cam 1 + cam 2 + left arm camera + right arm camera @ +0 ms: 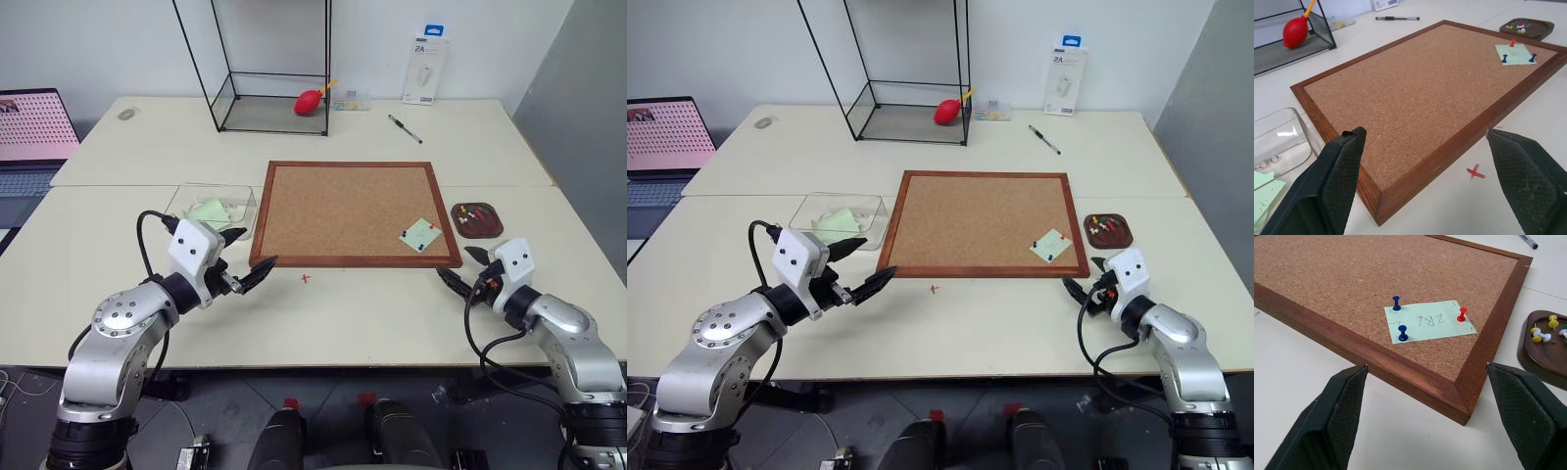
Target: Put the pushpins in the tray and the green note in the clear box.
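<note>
1. From the head camera you see the cork board (355, 213) lying flat in the middle of the table (323, 313). The green note (421, 234) sits near the board's front right corner, held by pins. The tray (477, 220) lies just beside the board's right edge, with several pushpins (476, 211) already in it. The clear box (211, 207) rests off the board's left edge, with pale green paper inside it.
2. In the same view your left gripper (247, 258) hangs near the board's front left corner, fingers spread and holding nothing. Your right gripper (462, 266) hangs just off the front right corner, also spread and empty.
3. Your left wrist camera looks across the board between two parted fingers (1334, 183); a red cross (1475, 172) is marked on the table close by.
4. Your right wrist camera shows the note fixed by two blue pins (1396, 303) and one red pin (1462, 314). There is handwriting on it, which I can't read for sure.
</note>
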{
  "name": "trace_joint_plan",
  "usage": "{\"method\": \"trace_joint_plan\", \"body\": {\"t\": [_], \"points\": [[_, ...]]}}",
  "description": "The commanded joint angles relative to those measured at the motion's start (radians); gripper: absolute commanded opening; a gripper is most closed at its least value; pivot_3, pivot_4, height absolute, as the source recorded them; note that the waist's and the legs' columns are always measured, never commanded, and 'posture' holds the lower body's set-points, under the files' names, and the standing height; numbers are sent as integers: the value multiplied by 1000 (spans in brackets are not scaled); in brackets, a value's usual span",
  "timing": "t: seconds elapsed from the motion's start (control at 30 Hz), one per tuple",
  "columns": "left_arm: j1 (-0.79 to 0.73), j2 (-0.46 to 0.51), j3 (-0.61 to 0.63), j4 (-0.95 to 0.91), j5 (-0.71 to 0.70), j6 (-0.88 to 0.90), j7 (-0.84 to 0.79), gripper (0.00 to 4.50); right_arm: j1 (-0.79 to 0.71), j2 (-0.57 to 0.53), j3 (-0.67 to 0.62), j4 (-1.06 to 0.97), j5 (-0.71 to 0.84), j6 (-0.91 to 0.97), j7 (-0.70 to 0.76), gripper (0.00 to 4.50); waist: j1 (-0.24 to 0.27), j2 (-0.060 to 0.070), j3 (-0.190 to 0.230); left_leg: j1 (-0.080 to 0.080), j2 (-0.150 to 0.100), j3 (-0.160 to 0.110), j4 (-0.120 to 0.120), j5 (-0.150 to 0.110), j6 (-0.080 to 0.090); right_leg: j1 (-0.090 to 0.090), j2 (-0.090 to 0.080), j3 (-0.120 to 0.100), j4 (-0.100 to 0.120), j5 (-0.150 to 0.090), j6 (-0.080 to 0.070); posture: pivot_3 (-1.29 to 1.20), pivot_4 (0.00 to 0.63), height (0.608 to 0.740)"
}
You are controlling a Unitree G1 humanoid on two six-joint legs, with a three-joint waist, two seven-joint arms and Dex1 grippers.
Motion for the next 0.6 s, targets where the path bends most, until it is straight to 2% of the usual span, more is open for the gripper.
{"method": "trace_joint_plan", "body": {"t": [0.03, 0.3, 0.6], "points": [[-1, 13, 14, -52, -16, -13, -11, 4182, -4, -5, -19, -25, 5, -17, 4, 4096, 0, 0, 0, 0, 0, 0, 0, 0, 0, 0, 0, 0, 0, 0, 0, 0, 150, 740], [-25, 29, 31, -54, -58, 74, -5, 4182, 3, 1, -9, -45, 4, -7, 0, 4096, 0, 0, 0, 0, 0, 0, 0, 0, 0, 0, 0, 0, 0, 0, 0, 0, 150, 740], [-63, 33, 26, -29, -69, 53, -19, 4182, -14, 4, -2, -41, 0, -4, 0, 4096, 0, 0, 0, 0, 0, 0, 0, 0, 0, 0, 0, 0, 0, 0, 0, 0, 150, 740]]}}
